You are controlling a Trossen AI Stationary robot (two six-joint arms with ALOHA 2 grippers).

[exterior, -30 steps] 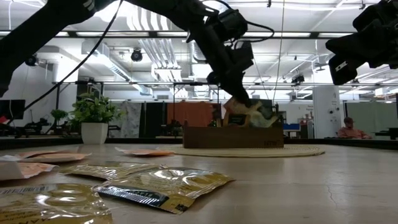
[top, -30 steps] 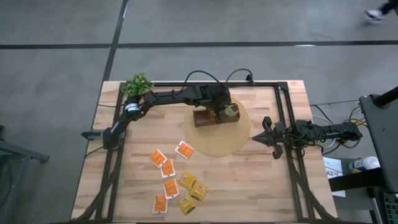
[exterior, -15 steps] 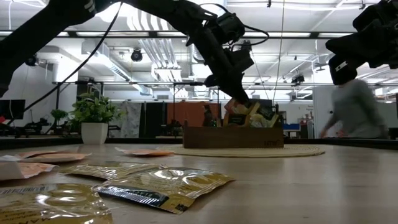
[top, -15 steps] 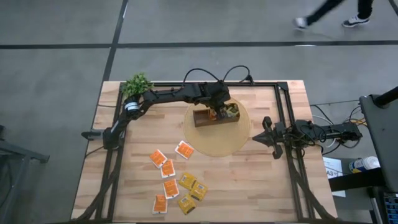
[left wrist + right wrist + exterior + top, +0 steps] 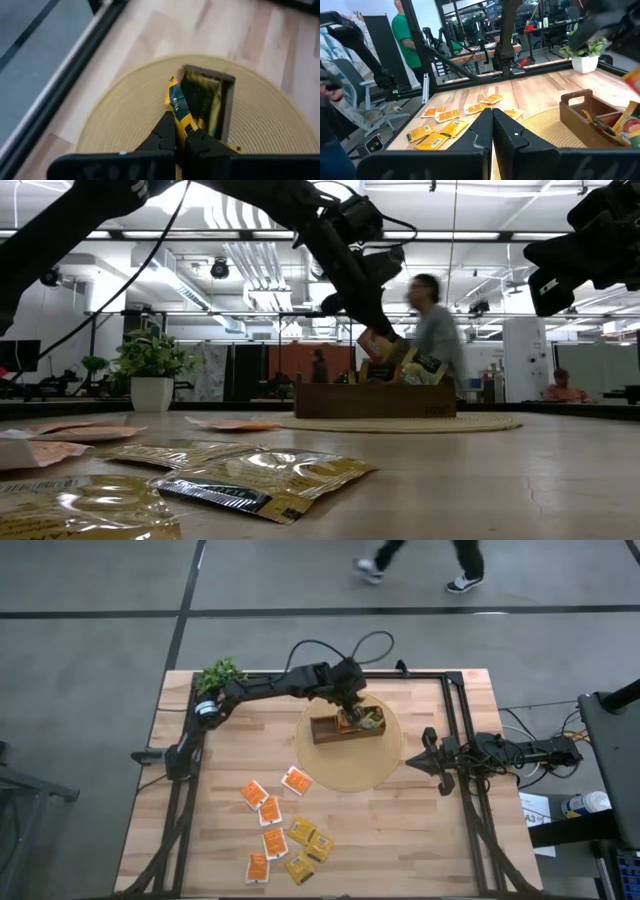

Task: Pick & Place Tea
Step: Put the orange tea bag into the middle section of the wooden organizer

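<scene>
Holding upright sachets (image 5: 400, 366), wooden box (image 5: 345, 730) on round mat (image 5: 385, 762), left gripper (image 5: 181, 131) pinching a yellow sachet (image 5: 179, 106)

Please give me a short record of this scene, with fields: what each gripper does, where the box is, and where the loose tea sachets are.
left gripper: shut on a yellow tea sachet, above the wooden box
right gripper: shut, empty, waiting at the table's right side
wooden box: on the round woven mat, some sachets already inside
loose sachets: orange and yellow, lying on the table toward its front left
</scene>
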